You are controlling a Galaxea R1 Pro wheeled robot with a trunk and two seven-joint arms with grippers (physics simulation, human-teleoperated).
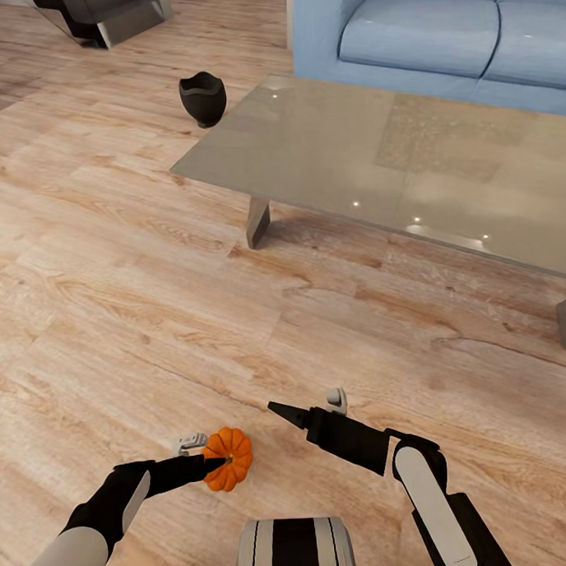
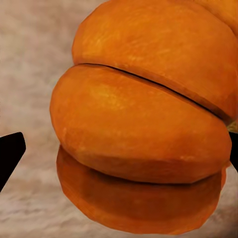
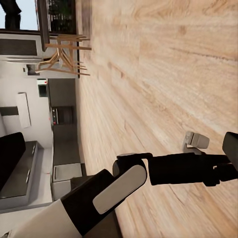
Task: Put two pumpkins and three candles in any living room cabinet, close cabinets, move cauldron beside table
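Observation:
A bright-orange ribbed pumpkin (image 1: 231, 460) hangs low in front of my base, just above the wood floor. My left gripper (image 1: 206, 453) is shut on it. In the left wrist view the pumpkin (image 2: 139, 124) is very close, with a dark fingertip at each side edge. My right gripper (image 1: 309, 405) is open beside it, with nothing between its fingers. The black cauldron (image 1: 202, 97) stands on the floor by the far left corner of the glass-topped table (image 1: 327, 149). Candles and cabinet are out of view.
A light-blue sofa (image 1: 437, 29) stands behind the table. A dark grey piece of furniture (image 1: 98, 15) sits at the far left. The right wrist view shows my left arm (image 3: 124, 183), wooden chairs (image 3: 62, 54) and a kitchen area beyond the floor.

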